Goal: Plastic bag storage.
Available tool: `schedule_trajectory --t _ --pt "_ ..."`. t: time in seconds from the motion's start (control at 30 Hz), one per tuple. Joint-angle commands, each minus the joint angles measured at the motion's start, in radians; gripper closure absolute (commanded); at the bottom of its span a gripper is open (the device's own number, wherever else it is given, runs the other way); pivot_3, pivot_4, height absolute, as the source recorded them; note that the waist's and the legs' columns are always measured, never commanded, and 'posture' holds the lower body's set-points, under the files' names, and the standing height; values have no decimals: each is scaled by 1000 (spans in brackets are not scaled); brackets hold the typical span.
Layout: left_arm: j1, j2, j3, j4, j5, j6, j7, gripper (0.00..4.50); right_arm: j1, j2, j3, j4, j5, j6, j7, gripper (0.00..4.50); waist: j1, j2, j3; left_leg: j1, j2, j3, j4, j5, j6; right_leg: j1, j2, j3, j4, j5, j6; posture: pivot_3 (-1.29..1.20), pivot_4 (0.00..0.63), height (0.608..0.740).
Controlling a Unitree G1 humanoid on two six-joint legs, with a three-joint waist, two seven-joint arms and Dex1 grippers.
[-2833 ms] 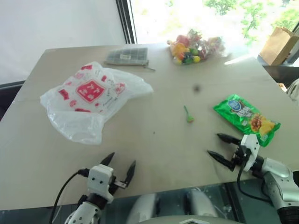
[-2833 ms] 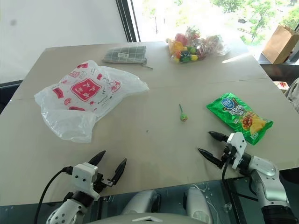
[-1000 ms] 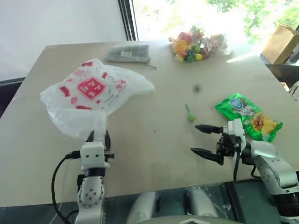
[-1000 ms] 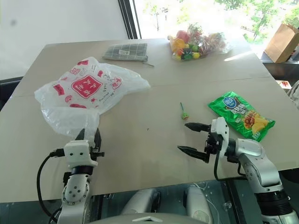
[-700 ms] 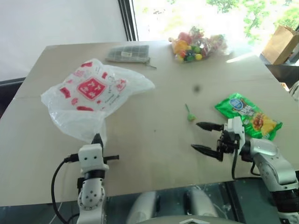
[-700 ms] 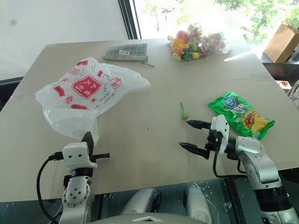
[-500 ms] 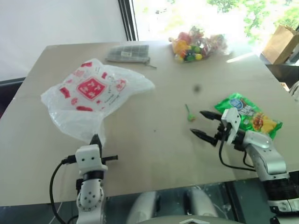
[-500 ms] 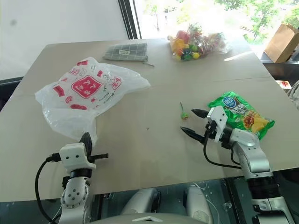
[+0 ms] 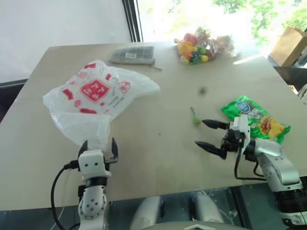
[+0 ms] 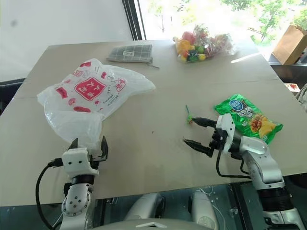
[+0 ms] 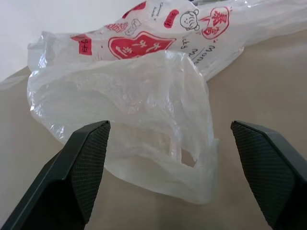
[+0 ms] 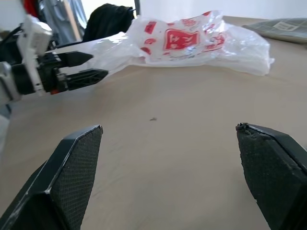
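Plastic bag [image 9: 96, 98] is lying crumpled on the left half of the table [image 9: 158, 143] in the left eye view, its red square logo facing up and its clear lower end reaching toward the near edge. Just in front of that end the left gripper [image 9: 99, 146] is sitting with its two black fingers standing wide apart, gripping nothing, the bag's nearest fold lying between and just beyond the fingertips. On the right side the right gripper [image 9: 206, 134] is pointing across the table toward the left, its fingers also spread wide and empty, hovering just beside a small green lollipop [image 9: 194, 117] and near a shiny green snack packet [image 9: 256, 120]. At the far edge a checked pouch [image 9: 132, 54] and a clear bag of colourful items [image 9: 201, 46] are resting well apart from the grippers. The right eye view is giving the same layout. In the left wrist view the open fingers [image 11: 84, 158] are framing the bag's translucent lower end, which is bulging up from the table with a looped handle opening at its near edge; whether a finger is touching the film I cannot tell. In the right wrist view the right fingers [image 12: 72, 172] are standing wide over bare tabletop, with the bag lying across the far side and the left gripper sitting beside its end.
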Motion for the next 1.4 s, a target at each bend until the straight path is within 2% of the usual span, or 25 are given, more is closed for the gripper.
schedule_trajectory --t 0.03,0.27,0.3,0.33,0.5,0.6,0.73,0.87,0.97,1.07,1.23,1.37,1.4 --pt "-24 13 -29 -28 14 88 -17 219 -1 3 -6 -30 8 -5 3 0 0 0 0 0 0 0 0 0 0 0 0 0 0 0 0 0 150 740" --pt "-41 14 -36 -33 28 133 -3 219 6 17 -4 -36 1 -9 -7 0 0 1 0 0 0 0 0 0 0 0 0 0 1 0 0 0 150 740" --pt "-44 13 -33 -34 30 144 2 758 6 18 -4 -36 0 -9 -8 0 0 1 0 0 0 0 0 0 0 0 0 0 1 0 0 0 150 740" --pt "-48 9 -28 -36 28 155 9 972 4 19 -6 -34 -1 -11 -10 0 0 1 0 0 0 0 0 0 0 0 0 0 1 0 0 0 150 740" --pt "-56 -5 -12 -53 22 207 35 3343 0 23 -8 -28 -8 -16 -13 0 0 1 0 1 0 0 0 0 0 0 0 0 1 0 0 0 150 740" --pt "-51 -19 -12 -72 5 237 38 4440 -1 24 -7 -29 -11 -18 -18 0 0 1 0 1 0 0 0 0 0 0 0 0 1 0 0 0 150 740" --pt "-44 -30 -8 -98 -17 249 31 4440 -2 22 -5 -27 -27 -22 -32 0 -1 1 0 1 0 0 0 0 0 0 0 0 1 0 0 0 150 740" --pt "-45 -29 -16 -126 -65 188 -4 4440 -46 30 -20 36 -127 -46 -141 0 -1 1 0 1 0 0 0 0 0 0 0 1 1 0 0 0 150 740" --pt "-27 -21 -29 -146 -76 106 -30 4440 -118 56 -26 64 -150 22 -241 0 -3 1 0 1 0 0 0 0 -1 0 0 1 1 0 0 0 150 740" --pt "-11 -3 -57 -145 -90 54 -80 4440 -142 76 34 55 -217 101 -324 0 -1 1 0 1 0 0 0 0 -1 -1 0 0 1 0 0 0 150 740" --pt "0 24 -58 -127 -90 16 -108 4440 -185 146 103 79 -268 249 -423 0 -2 1 0 0 0 0 0 0 -1 -1 0 1 0 0 0 0 150 740" --pt "5 24 -44 -121 -100 0 -109 4440 -212 182 93 103 -280 310 -490 0 -2 1 0 0 0 0 0 1 -1 -1 0 1 0 0 0 0 150 740" --pt "8 23 -44 -118 -99 -5 -109 4479 -219 194 80 109 -271 318 -503 247 -2 1 0 0 0 0 0 1 -1 -1 0 1 0 0 0 0 150 740"
